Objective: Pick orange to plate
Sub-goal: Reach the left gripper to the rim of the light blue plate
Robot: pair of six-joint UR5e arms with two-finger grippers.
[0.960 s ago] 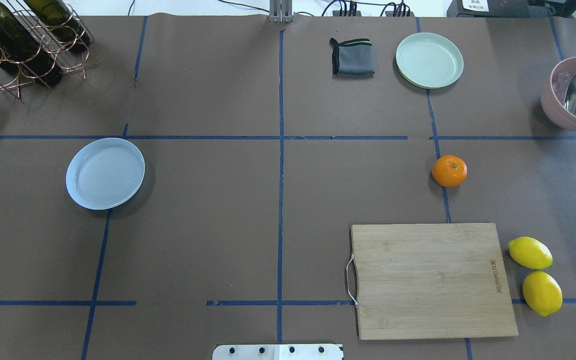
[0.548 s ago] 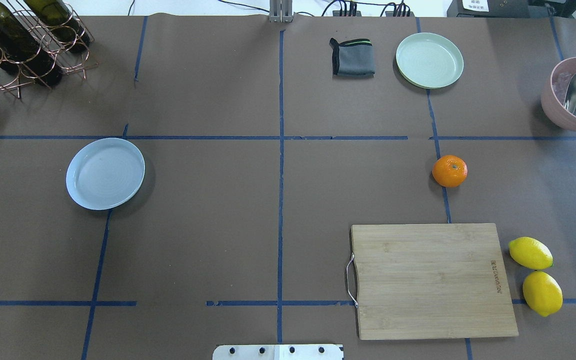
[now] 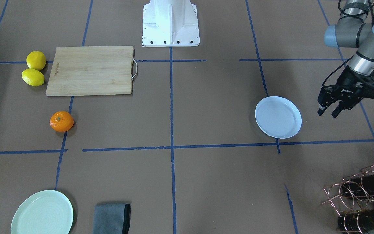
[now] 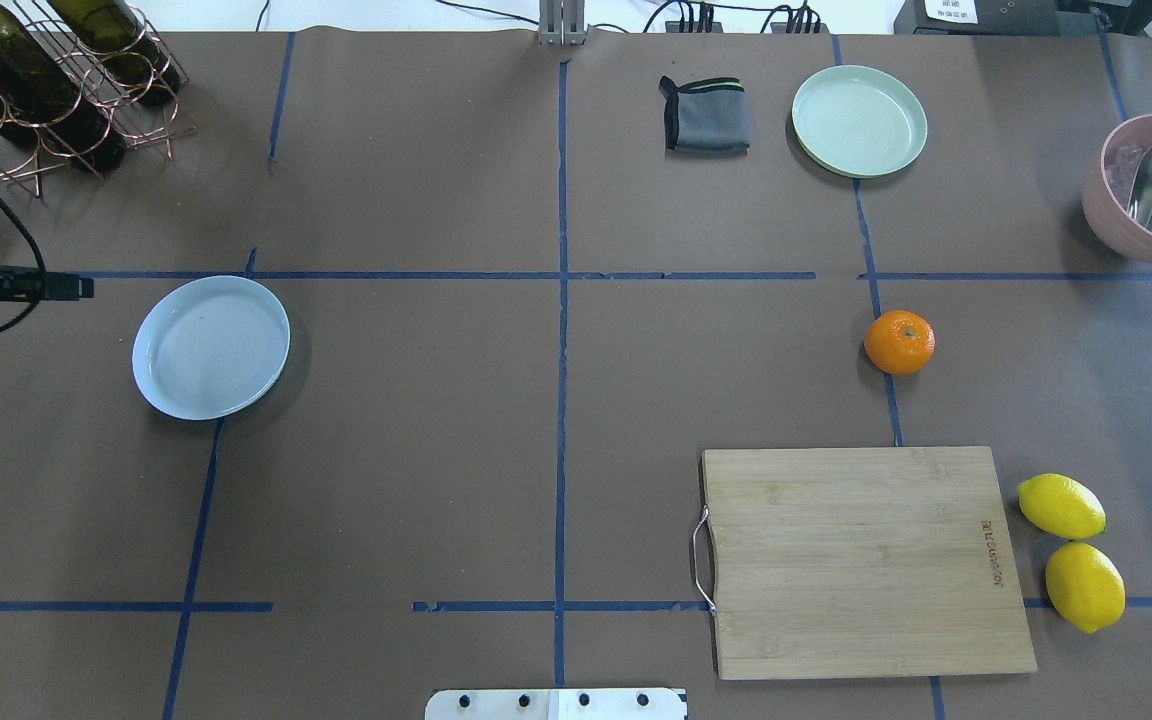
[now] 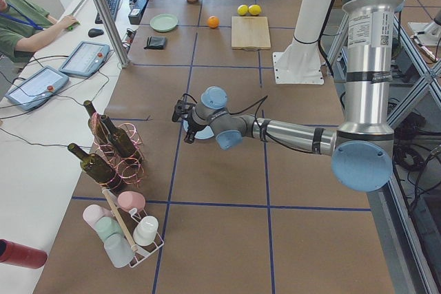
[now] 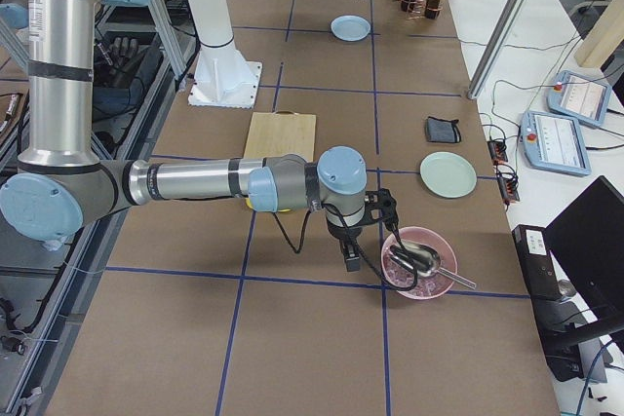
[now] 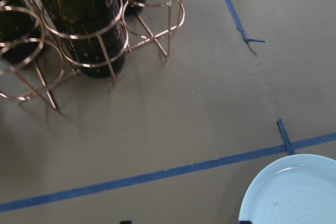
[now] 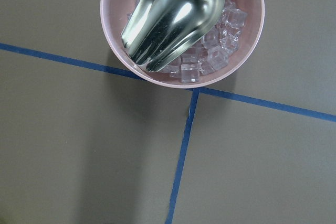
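Note:
The orange (image 4: 899,342) lies alone on the brown table at the right, just beyond the cutting board; it also shows in the front view (image 3: 61,121). The bluish-white plate (image 4: 210,346) sits empty at the left. My left gripper (image 3: 327,112) hovers beside that plate on its outer side, open, with nothing between its fingers; its wrist view catches the plate's rim (image 7: 294,192). My right gripper (image 6: 349,258) hangs by the pink bowl, well short of the orange, and it is open.
A wooden cutting board (image 4: 866,560) with two lemons (image 4: 1061,506) lies front right. A mint plate (image 4: 859,120) and grey cloth (image 4: 705,114) sit at the back. A pink ice bowl (image 4: 1106,215) holds a scoop. A bottle rack (image 4: 46,80) stands back left.
My left gripper has come into the overhead view from the left edge, beside the bluish-white plate. The orange and the plate have not moved.

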